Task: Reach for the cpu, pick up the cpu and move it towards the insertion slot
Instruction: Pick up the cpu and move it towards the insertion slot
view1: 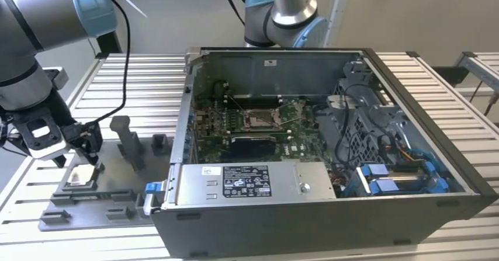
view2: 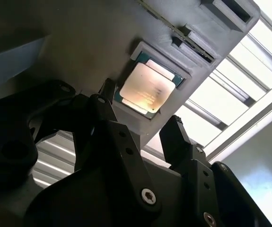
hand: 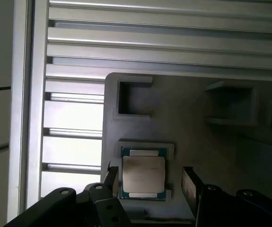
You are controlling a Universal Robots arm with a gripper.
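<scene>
Exterior view, lower left: we log the cpu lying flat, lid up, in a recess of the grey tray.

- Item: cpu. Near-square, so we can't tell a long axis. Edges run parallel w/ the recess walls. Smooth metal lid w/ a dull pale sheen and rounded corners, on a thin green board that shows as a rim all round.
- Claw: gripper sits directly above the cpu. In both wrist views the gripper has its black fingers spread apart, one on each side of the chip, w/ a gap showing between each and the chip. Nothing held.
- Tray: matte grey plastic, w/ square pockets and upright blocks.
- Insertion slot: centre of the exterior view. Square metal frame on a green board, inside the open computer case, well apart from the cpu.
- Surface: table of ribbed aluminium slats. It carries both tray and case.
- Room: plain pale wall behind. A second arm w/ blue joint caps stands at upper centre.
</scene>
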